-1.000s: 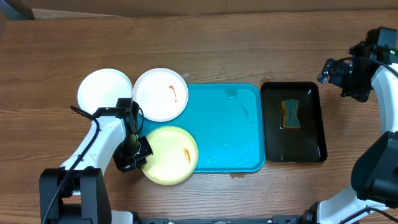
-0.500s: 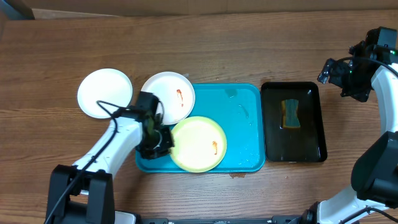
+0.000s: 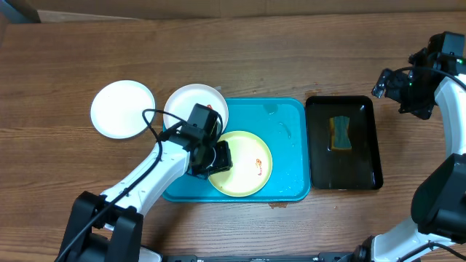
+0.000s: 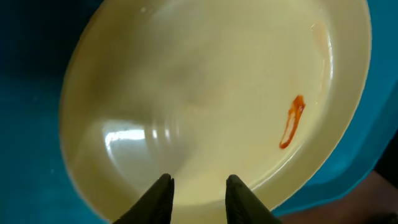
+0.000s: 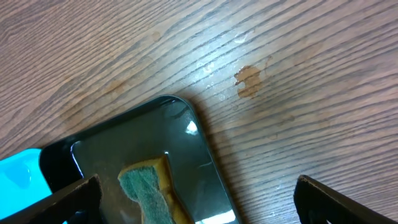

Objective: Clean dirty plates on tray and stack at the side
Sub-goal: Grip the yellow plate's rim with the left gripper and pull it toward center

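Note:
The pale yellow plate (image 3: 244,164) with an orange smear lies in the cyan-blue tray (image 3: 284,124). It fills the left wrist view (image 4: 211,93). My left gripper (image 3: 217,157) is at its left rim; the fingers stand a narrow gap apart with their tips on the near rim (image 4: 198,200) and nothing pinched between them. A white plate (image 3: 191,102) with a red smear overlaps the tray's far left corner, partly under my arm. Another white plate (image 3: 122,109) lies on the table to the left. My right gripper (image 3: 397,87) is wide open and empty, above the table.
A narrow black tray (image 3: 364,171) to the right of the blue tray holds a green and yellow sponge (image 3: 339,133), which also shows in the right wrist view (image 5: 146,190). A small brown stain (image 5: 249,79) marks the wood beyond it.
My left gripper has moved right and slightly away, taking the yellow plate from the tray's front left edge fully onto the tray. The smeared white plate shifted a little right. The right arm has not moved.

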Robot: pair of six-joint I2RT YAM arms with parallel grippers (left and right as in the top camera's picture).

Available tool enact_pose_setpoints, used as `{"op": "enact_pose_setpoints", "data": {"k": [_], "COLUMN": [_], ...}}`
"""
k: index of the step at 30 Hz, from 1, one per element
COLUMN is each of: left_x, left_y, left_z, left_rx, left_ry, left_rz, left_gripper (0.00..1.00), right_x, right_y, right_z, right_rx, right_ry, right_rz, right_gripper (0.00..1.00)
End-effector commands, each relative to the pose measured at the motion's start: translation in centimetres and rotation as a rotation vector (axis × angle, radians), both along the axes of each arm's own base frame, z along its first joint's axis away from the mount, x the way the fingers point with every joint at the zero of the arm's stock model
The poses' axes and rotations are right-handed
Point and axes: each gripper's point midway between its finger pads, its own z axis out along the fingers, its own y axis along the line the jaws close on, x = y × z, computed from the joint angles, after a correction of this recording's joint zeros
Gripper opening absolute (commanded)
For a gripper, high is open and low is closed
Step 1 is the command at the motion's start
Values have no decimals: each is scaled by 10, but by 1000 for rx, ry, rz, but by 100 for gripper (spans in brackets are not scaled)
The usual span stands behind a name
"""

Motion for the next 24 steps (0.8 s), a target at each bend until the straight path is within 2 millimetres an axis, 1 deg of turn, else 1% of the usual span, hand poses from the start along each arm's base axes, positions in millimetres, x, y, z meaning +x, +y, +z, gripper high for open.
{"op": "enact_pose_setpoints", "data": {"k": [1, 2, 4, 5, 8, 10, 12, 15, 17, 20, 24], "left_x": [23, 23, 19, 14, 3, -4, -8, -10, -9, -9, -3], "left_y": [19, 27, 41, 49, 56, 55, 50, 40, 35, 36, 33], "left_z": [30, 35, 39, 37, 24, 10, -1, -12, -18, -25, -27], "left_rx": [135, 188, 262, 307, 337, 332, 313, 270, 247, 258, 246], "left_ry": [-82, -81, -66, -49, -6, 21, 42, 71, 84, 99, 81], "left_rz": [-3, -10, -8, -7, -12, -22, -31, -43, -46, -46, -44], "left_gripper": [30, 30, 30, 34, 36, 36, 31, 30, 31, 32, 32], "right_x": [4, 4, 4, 4, 4, 4, 4, 4, 4, 4, 4], "right_y": [-1, -1, -1, -1, -1, -1, -1, -1, -1, -1, -1], "right_z": [11, 11, 11, 11, 11, 11, 11, 11, 11, 11, 11], "right_rx": [-8, -8, -8, -8, -8, -8, -8, -8, -8, -8, -8], "right_ry": [-32, -32, -32, -32, -32, -32, -32, -32, -32, -32, -32], "right_rz": [0, 0, 0, 0, 0, 0, 0, 0, 0, 0, 0], "right_gripper": [100, 100, 100, 100, 100, 100, 100, 100, 100, 100, 100]}}
